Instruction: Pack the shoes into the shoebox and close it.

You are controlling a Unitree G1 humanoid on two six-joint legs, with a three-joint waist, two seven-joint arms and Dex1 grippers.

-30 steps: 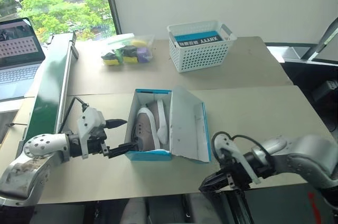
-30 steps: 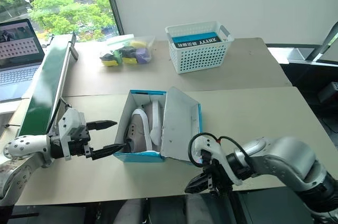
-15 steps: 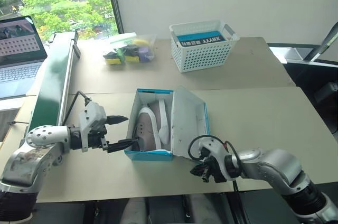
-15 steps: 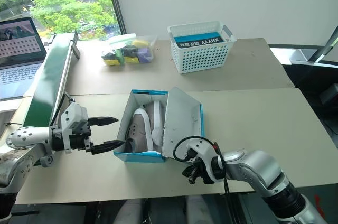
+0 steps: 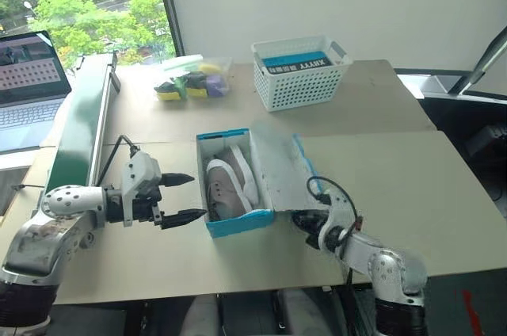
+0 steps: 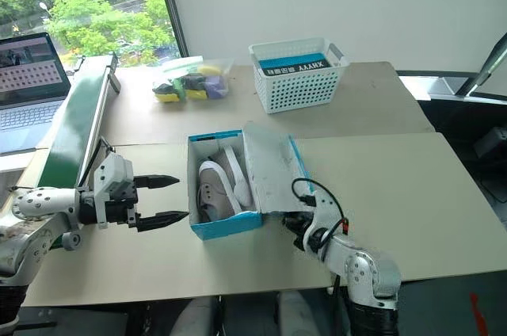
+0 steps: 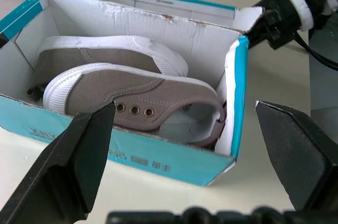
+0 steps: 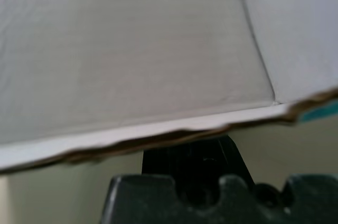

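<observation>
Head views: your shoebox point(image 5: 238, 225) is sitting open near the front of the counter point(image 5: 396, 169), both shoes point(image 5: 230, 181) lying inside side by side. The lid point(image 5: 277, 169) is leaning up and out on the box's right side. Your left gripper point(image 5: 184, 197) is hovering just left of the box, fingers spread wide, holding nothing. Your right gripper point(image 6: 291, 221) is sitting low at the lid's front corner, pinched shut; you cannot tell from here whether it is touching the cardboard. Farther back, a white lattice basket point(image 5: 301, 74) and a clear bag of coloured items point(image 5: 190, 78) are resting on the counter, and a laptop point(image 5: 28, 74) is standing at the far left.

Left wrist view: you are looking between the two wide-apart fingers point(image 7: 68, 166) straight into the box. The two grey sneakers are lying on their sides, white soles showing. The right gripper is showing beyond the box's far corner.

Right wrist view: the lid's pale inner face point(image 8: 132, 49) is hanging just over the closed fingertips point(image 8: 195, 166), its torn edge crossing in front of them.
</observation>
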